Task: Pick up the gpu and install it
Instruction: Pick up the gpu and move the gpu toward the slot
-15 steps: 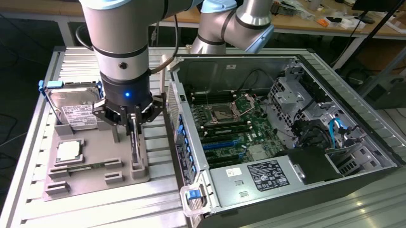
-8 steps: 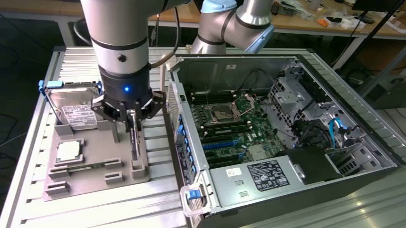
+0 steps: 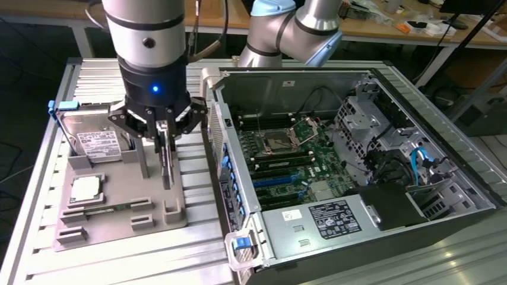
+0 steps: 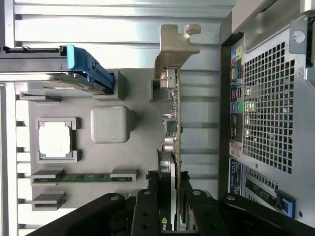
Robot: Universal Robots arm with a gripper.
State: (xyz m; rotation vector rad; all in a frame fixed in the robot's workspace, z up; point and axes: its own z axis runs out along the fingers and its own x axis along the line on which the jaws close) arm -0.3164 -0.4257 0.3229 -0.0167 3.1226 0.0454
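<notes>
The gpu [image 3: 165,169] is a thin dark card standing on edge over the grey fixture tray [image 3: 119,199], just left of the open computer case [image 3: 333,160] in the exterior view. My gripper [image 3: 164,138] comes down on it from above, its fingers closed on the card's two faces. In the wrist view the gpu [image 4: 173,108] shows edge-on, its silver end bracket [image 4: 176,44] at the far end, and my gripper [image 4: 170,216] clamps it between black fingers [image 4: 145,212]. Whether the card's lower edge still touches the tray I cannot tell.
On the tray lie a silver hard drive [image 3: 95,141] with a blue frame, a square processor chip [image 3: 85,189] and a memory stick [image 4: 81,177]. A grey post [image 3: 142,161] stands close beside the card. The case lies open with its motherboard [image 3: 289,151] facing up.
</notes>
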